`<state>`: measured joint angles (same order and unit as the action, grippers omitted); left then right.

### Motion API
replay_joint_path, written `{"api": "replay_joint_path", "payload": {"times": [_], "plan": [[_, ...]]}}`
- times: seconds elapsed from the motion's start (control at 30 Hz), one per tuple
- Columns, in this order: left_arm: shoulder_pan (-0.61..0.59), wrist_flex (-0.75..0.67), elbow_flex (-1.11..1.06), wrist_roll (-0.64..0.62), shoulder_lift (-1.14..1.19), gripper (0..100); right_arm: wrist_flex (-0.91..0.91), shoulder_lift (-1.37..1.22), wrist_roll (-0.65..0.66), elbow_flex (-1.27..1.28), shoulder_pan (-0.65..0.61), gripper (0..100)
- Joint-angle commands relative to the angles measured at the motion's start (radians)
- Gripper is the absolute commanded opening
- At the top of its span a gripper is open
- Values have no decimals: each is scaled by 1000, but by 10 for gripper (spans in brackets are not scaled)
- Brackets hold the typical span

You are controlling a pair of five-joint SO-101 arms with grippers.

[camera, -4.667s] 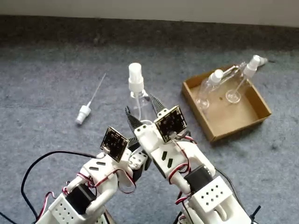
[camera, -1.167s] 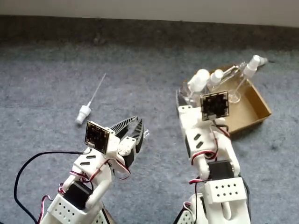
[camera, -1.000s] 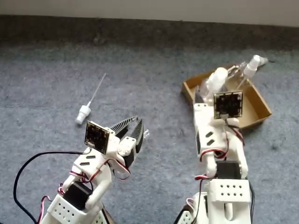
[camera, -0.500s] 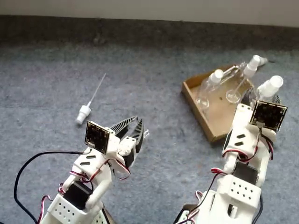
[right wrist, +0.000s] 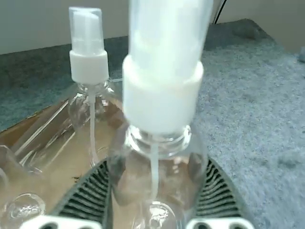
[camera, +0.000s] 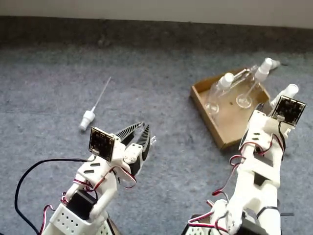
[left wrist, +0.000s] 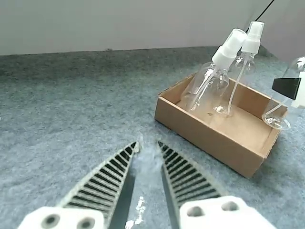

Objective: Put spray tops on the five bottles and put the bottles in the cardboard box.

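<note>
1. Grey, carpet-like covering spreads over the worktop (camera: 166, 63), with a pale wall along its 12 o'clock edge.
2. The cardboard box (camera: 226, 139) sits at about 2 o'clock in the high view.
3. Two capped bottles lean inside it, one (camera: 216, 94) near the 10 o'clock end and one (camera: 255, 80) further along. Their spray tops point toward the 1 o'clock side.
4. The right gripper (right wrist: 155, 167) has its fingers clamped on the clear body of a third spray bottle (right wrist: 162, 95). That bottle is upright with its white top on, at the box's 3 o'clock edge. Whether its base touches the box floor cannot be told.
5. The left gripper (camera: 143, 136) hangs over the carpet at about 7 o'clock, well apart from the box. Its fingers (left wrist: 183, 169) are parted by a narrow gap and grip nothing.
6. A loose spray top (camera: 87, 120) lies on the carpet at about 9 o'clock. Its thin dip tube points toward 1 o'clock.
</note>
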<state>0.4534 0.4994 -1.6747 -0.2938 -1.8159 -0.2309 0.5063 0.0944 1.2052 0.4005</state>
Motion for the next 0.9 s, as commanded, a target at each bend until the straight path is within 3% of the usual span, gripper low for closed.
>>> {"api": "replay_joint_path", "payload": {"times": [0.0, 0.23, 0.87], "plan": [[-2, -18, -19, 8, -10, 6, -107, -48, -9, -77, 16, 74], [-2, -18, -19, 8, -10, 6, -213, -189, -12, -136, 10, 74], [-2, -18, -19, 9, -10, 6, -216, -443, -17, -278, -15, 74]]}}
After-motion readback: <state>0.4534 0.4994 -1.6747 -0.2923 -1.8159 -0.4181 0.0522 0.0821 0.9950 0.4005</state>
